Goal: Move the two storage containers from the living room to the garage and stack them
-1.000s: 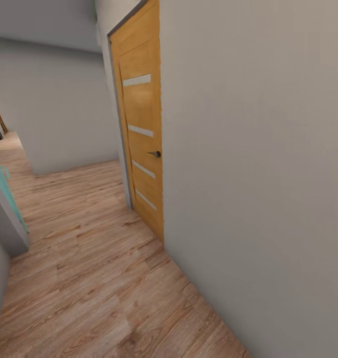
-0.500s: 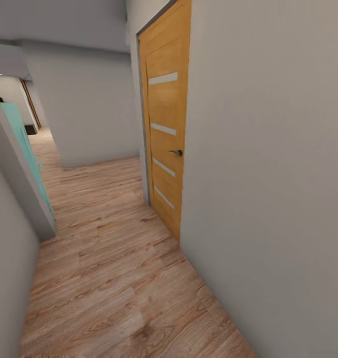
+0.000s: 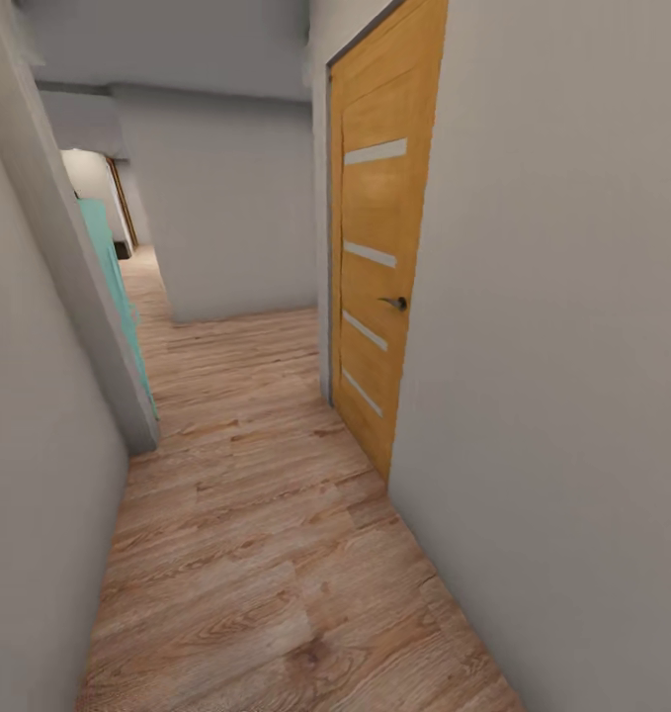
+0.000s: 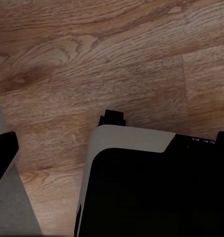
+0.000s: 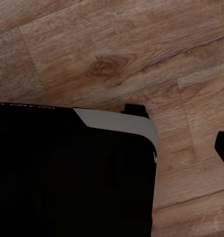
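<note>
No orange-red storage container is in view. I am in a narrow hallway with a light wood plank floor [image 3: 246,554]. In the left wrist view my left gripper [image 4: 112,148] points down at the planks, one dark fingertip [image 4: 3,153] at one edge and the other at the opposite edge, wide apart with nothing between. The right gripper [image 5: 112,148] also hangs over the planks, with one dark fingertip [image 5: 223,147] at the frame's edge. My black and white base [image 4: 141,187] lies under both grippers.
A closed orange wooden door [image 3: 384,267] with a dark handle [image 3: 398,302] sits in the grey wall [image 3: 572,396] close on my right. Another grey wall [image 3: 29,445] runs on my left, with a teal panel [image 3: 113,287] behind its corner. The hallway continues ahead and bends left.
The whole head view has swung: the door and the right wall have slid rightwards and the left wall has come into the picture. The camera turned; nothing in the hallway itself moved.
</note>
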Controlling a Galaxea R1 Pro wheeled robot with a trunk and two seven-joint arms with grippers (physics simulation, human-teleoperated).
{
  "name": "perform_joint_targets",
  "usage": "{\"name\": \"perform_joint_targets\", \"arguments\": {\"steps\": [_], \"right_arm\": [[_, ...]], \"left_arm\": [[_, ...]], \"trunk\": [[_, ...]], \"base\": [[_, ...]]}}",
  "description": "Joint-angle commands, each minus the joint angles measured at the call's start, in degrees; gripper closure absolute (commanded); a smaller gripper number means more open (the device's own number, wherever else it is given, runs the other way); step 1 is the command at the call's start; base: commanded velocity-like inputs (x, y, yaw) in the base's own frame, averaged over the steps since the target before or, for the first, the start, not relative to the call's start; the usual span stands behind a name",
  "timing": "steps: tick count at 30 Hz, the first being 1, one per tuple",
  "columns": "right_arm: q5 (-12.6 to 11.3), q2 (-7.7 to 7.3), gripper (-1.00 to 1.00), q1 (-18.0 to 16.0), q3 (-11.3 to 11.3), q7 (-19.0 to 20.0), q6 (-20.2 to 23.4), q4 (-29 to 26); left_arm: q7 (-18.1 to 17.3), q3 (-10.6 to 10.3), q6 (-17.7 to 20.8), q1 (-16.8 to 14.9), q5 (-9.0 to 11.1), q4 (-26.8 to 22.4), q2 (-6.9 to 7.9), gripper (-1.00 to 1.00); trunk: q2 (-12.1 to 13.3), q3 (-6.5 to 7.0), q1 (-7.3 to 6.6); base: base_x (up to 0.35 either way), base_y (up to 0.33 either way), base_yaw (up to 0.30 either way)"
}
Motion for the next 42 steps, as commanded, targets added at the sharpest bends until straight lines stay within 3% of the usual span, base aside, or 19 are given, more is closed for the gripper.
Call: {"name": "perform_joint_targets", "arguments": {"steps": [1, 42], "right_arm": [[-0.6, 0.03, -1.0, -0.1, 0.5, 0.1, -0.3, 0.2], [-0.6, 0.05, -1.0, -0.1, 0.5, 0.1, -0.3, 0.2]], "left_arm": [[0.1, 0.0, 0.3, 0.0, 0.4, 0.0, 0.0, -1.0], [0.1, 0.0, 0.3, 0.0, 0.5, 0.0, -0.01, -1.0]], "trunk": [[-0.1, -0.09, 0.01], [-0.1, -0.06, 0.01]], "base": [[0.0, 0.0, 0.269], [0.0, 0.0, 0.27]]}}
